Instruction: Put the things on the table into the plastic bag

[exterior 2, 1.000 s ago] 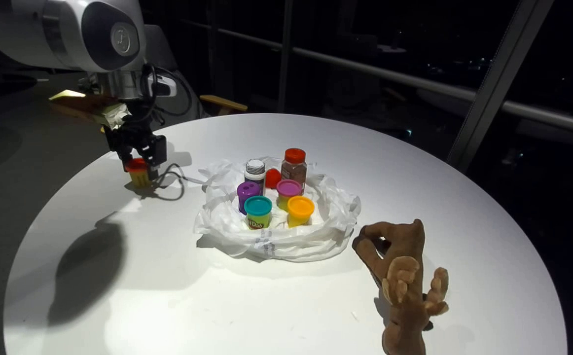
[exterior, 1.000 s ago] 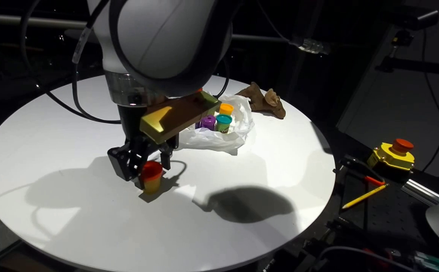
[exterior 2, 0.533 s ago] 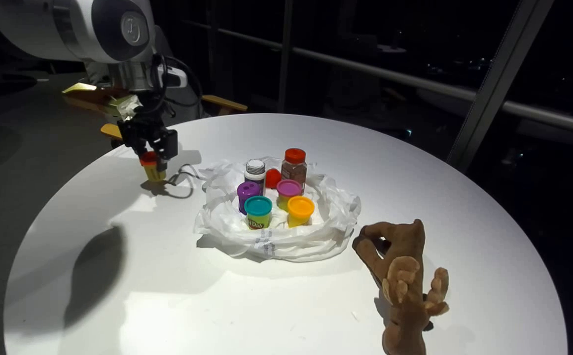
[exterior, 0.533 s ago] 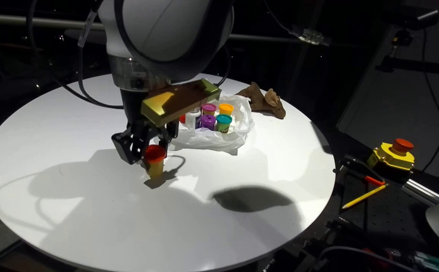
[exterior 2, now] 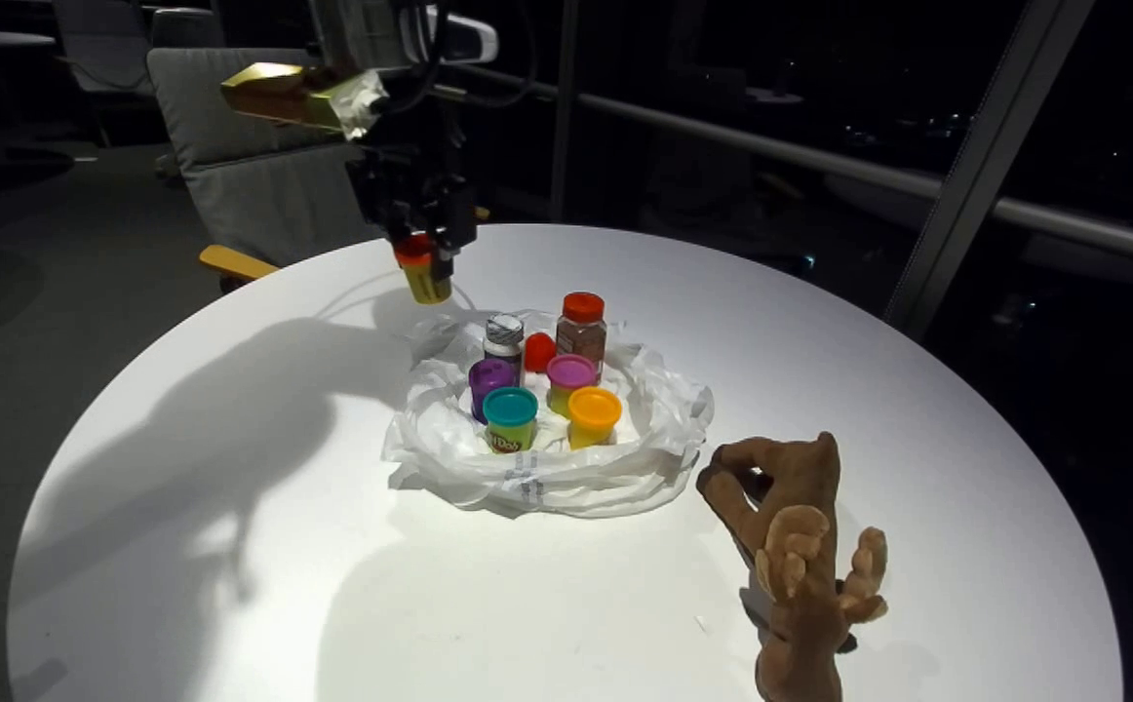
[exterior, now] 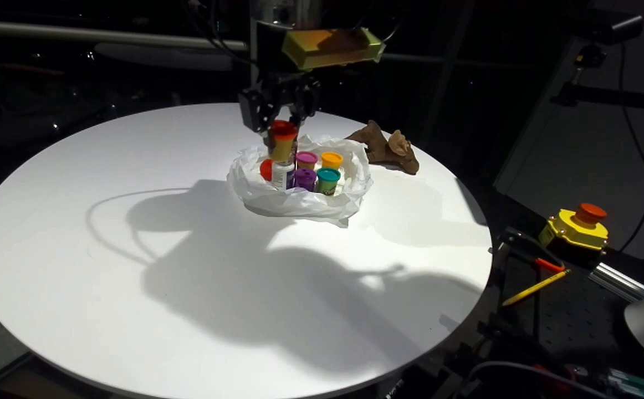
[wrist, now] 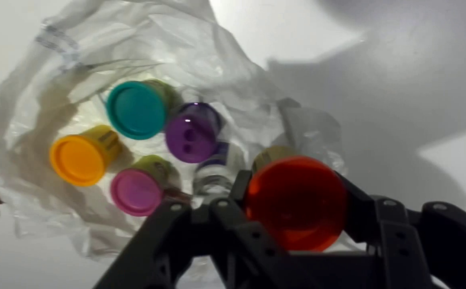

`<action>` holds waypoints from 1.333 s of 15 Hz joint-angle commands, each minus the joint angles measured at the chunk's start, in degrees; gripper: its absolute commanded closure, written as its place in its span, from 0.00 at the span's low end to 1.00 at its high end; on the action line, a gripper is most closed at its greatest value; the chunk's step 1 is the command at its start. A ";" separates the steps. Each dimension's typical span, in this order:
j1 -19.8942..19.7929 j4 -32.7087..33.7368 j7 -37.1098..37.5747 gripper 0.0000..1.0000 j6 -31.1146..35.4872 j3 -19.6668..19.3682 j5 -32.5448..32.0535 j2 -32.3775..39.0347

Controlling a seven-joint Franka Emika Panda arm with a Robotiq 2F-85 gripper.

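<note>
My gripper [exterior 2: 427,263] is shut on a yellow cup with a red lid [wrist: 297,204], its fingers pressed to both sides. This cup hangs above the table near the rim of the plastic bag [exterior 2: 547,492]; whether it is over the opening I cannot tell. Inside the bag stand a white bottle [exterior 2: 504,341], a red-capped jar [exterior 2: 581,341], a purple container [exterior 2: 488,390], a red piece [exterior 2: 540,353], a teal-lidded green cup [exterior 2: 510,419], a pink-lidded cup [exterior 2: 571,380] and an orange cup [exterior 2: 593,419]. The brown plush toy [exterior 2: 800,556] lies on the table [exterior 2: 284,585], outside the bag.
Beyond the table edge are a yellow-and-red device [exterior: 577,227] and a yellow pencil [exterior: 535,288] on a black surface. A grey chair [exterior 2: 254,185] stands behind the table. The tall jar and bottle rise above the bag's crumpled rim.
From around the red-lidded cup on the tabletop, my gripper has tightened, lifted it and carried it up and across to the bag. The bag, its contents and the plush toy stay put.
</note>
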 commanded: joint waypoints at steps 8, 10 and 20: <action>-18.09 -11.22 -10.42 0.75 1.57 -0.91 5.81 -6.20; -19.23 -11.85 -12.69 0.75 2.63 -0.18 8.52 -5.68; -18.29 -12.65 -13.97 0.75 13.56 2.62 13.41 -0.35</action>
